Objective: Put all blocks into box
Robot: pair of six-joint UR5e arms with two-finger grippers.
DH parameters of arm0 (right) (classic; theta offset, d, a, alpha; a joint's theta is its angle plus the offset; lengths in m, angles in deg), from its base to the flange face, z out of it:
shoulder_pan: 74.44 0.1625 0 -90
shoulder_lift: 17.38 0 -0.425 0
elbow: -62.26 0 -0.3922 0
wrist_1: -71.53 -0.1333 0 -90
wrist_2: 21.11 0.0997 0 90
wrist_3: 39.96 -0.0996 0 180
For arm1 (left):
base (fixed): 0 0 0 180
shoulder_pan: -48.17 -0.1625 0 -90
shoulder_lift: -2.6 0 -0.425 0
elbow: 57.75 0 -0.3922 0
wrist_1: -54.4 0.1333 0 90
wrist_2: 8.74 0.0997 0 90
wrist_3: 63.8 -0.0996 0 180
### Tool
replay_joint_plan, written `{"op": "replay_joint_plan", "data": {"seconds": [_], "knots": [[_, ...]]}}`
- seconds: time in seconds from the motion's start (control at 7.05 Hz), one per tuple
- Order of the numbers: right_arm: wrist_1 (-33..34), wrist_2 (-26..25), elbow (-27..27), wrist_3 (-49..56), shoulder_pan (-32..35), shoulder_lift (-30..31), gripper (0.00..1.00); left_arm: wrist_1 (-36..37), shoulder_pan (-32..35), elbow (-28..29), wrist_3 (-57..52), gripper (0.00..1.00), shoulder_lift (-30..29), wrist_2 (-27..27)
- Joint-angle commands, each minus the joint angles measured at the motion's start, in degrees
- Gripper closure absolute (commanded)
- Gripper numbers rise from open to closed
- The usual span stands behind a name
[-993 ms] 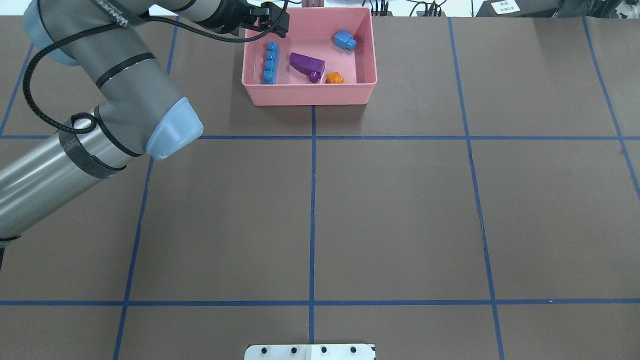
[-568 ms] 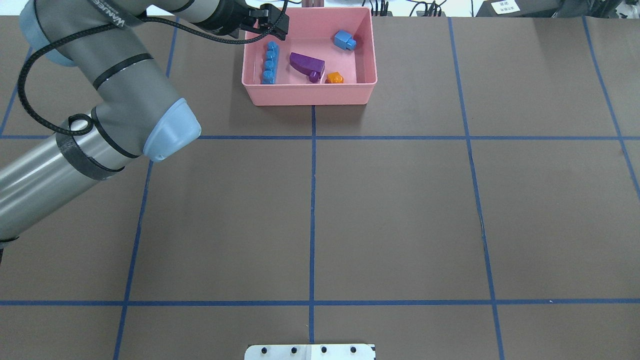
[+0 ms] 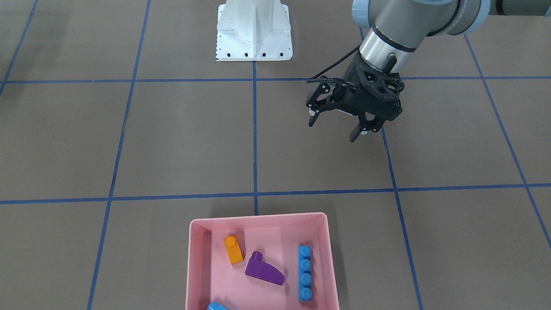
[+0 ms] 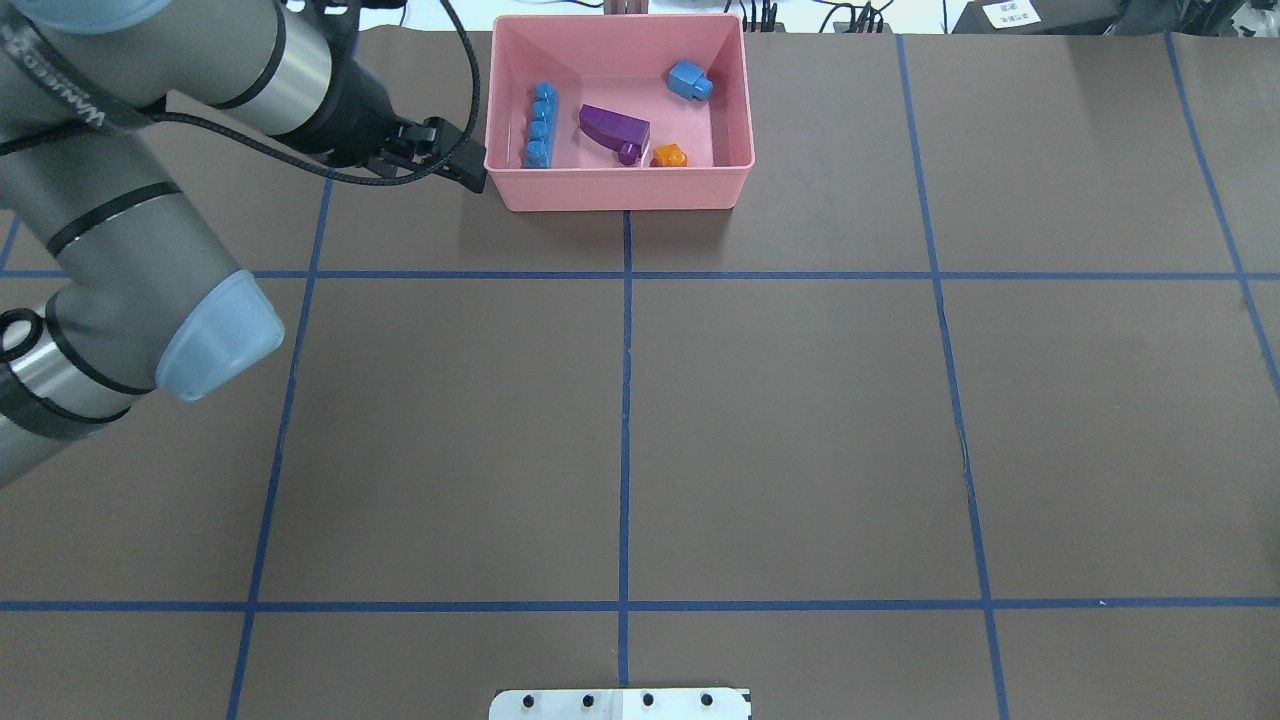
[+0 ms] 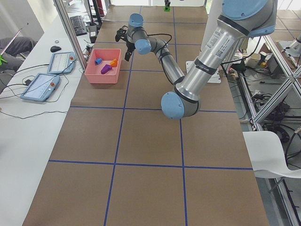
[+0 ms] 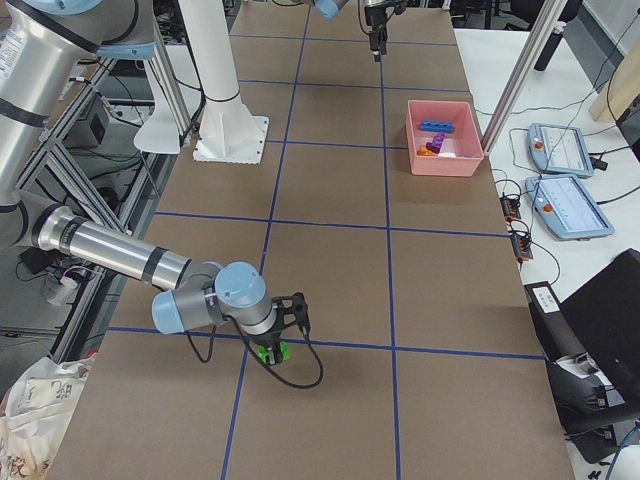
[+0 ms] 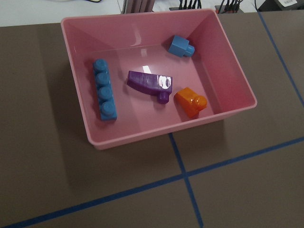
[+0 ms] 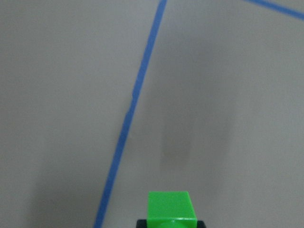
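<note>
Right wrist-mounted: green block (image 8: 170,207) low, partly off-frame

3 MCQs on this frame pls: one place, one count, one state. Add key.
1. Where is the green block? A) in the box B) at the right gripper, far from the box C) in the left gripper
2. How many blocks lie in the box? A) three B) four C) five
3. The left gripper is: A) open, empty B) shut on a block C) shut on the box wall
Key: 1 B: the right side view shows it there. 2 B: long blue block, purple block, orange block, small blue block inside. 3 A: jaws apart, nothing between.
</note>
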Motion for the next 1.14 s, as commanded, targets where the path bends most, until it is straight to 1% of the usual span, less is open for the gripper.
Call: {"op": "replay_joint_plan", "data": {"seconds": [0.0,0.14,0.28,0.43,0.57,0.71,0.85,0.99], "knots": [[24.6,3.0,-9.3,-1.6,1.9,-15.2,1.0,5.5,1.0,-7.6,-12.2,0.0,10.5,-0.9],[30.9,3.3,-9.6,-7.8,2.0,-23.8,1.0,8.2,3.3,-9.3,-17.2,0.0,13.6,-0.9],[33.9,3.4,-8.6,-14.0,1.6,-30.7,1.0,8.6,5.8,-9.6,-23.0,0.0,17.0,-0.9],[37.1,3.7,-8.3,-18.7,-0.9,-36.9,1.0,8.6,9.7,-9.5,-32.0,0.0,20.9,-0.9],[39.2,3.5,-6.7,-23.3,-3.8,-43.1,1.0,8.6,15.0,-9.3,-40.6,0.0,24.0,-1.0],[39.3,3.0,-3.8,-29.2,-7.6,-49.1,1.0,9.9,19.3,-8.9,-46.4,0.0,25.5,-2.7],[39.3,1.7,0.1,-36.5,-12.5,-56.1,1.0,14.0,24.1,-8.8,-54.2,0.0,25.6,-4.9],[39.1,-2.0,4.3,-41.9,-16.9,-62.1,1.0,20.0,28.7,-8.8,-58.4,0.0,25.7,-7.1]]}}
